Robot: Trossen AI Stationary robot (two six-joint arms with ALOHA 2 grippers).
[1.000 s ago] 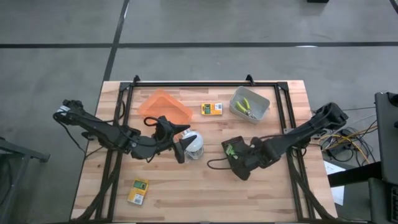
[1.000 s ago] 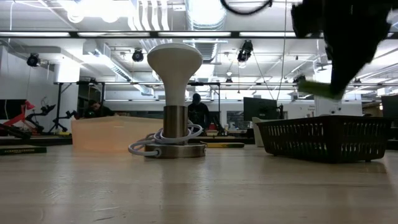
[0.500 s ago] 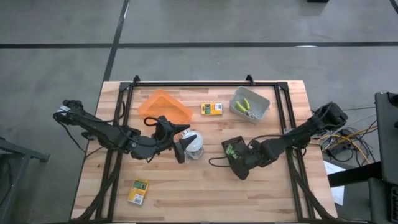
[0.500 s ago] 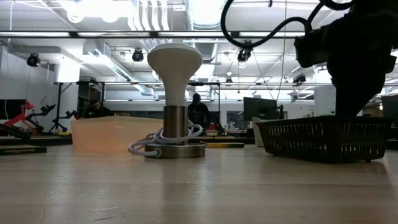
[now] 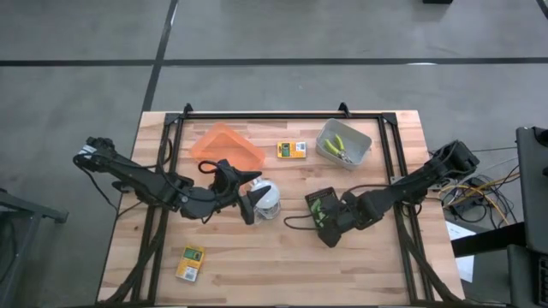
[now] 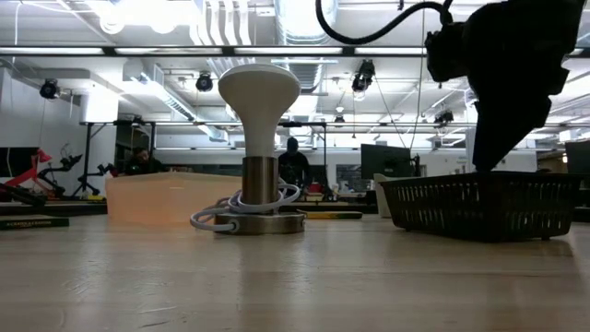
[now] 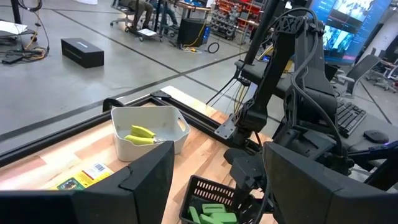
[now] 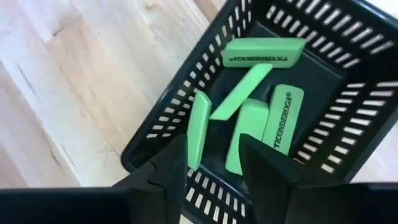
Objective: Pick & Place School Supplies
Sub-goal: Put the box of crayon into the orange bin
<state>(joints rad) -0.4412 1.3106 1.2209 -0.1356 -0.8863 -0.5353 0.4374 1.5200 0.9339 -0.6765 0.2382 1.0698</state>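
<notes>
right gripper (image 8: 211, 163) hangs over the black basket (image 8: 163, 128) with fingers spread, five green erasers (image 8: 264, 52) inside; left gripper (image 7: 214, 180) spread too.

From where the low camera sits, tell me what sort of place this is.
Probably a robotics lab or workshop in a big industrial hall: exposed ceiling ducts and strip lights overhead, desks with monitors behind the wooden table, and a person working farther back.

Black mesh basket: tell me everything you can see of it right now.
The black mesh basket is a small, rectangular, plastic-looking bin with slotted walls, upright on the wooden table right of centre. Five green erasers lie jumbled inside, one leaning against a wall. The right claw hovers open directly above it, empty.
</notes>
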